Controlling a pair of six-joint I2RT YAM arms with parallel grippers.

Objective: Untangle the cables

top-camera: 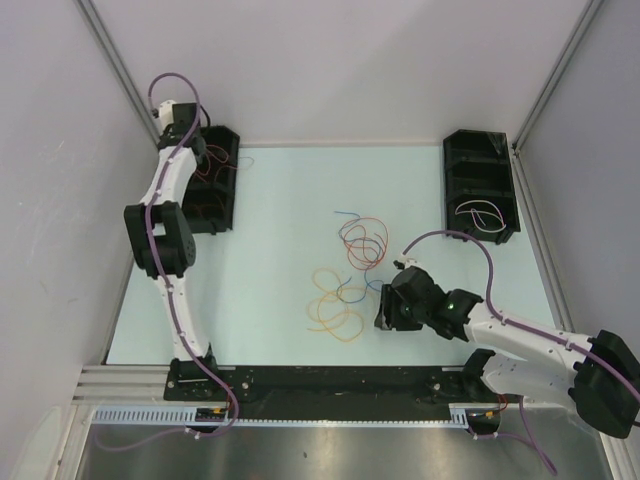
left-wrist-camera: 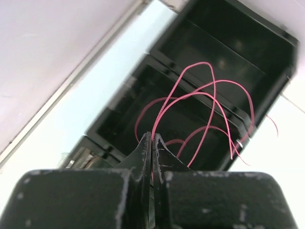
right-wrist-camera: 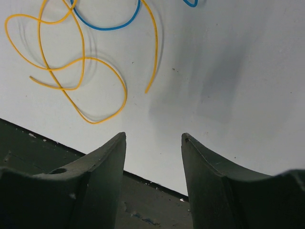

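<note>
Thin cables lie in loose loops mid-table: an orange cable (top-camera: 335, 305), a red cable (top-camera: 362, 240) and a blue cable (top-camera: 352, 290). My left gripper (left-wrist-camera: 152, 139) is shut on a red cable (left-wrist-camera: 209, 102) and holds it over the black left bin (top-camera: 213, 182); the loops hang above the bin's compartments. My right gripper (right-wrist-camera: 153, 137) is open and empty, low over the table just right of the orange cable (right-wrist-camera: 71, 62) and the blue cable (right-wrist-camera: 107, 24). A white cable (top-camera: 480, 214) lies in the right bin (top-camera: 478, 185).
Two black divided bins stand at the far left and far right of the pale table. A black strip (top-camera: 330, 380) runs along the table's near edge. Grey walls close in the left, back and right sides.
</note>
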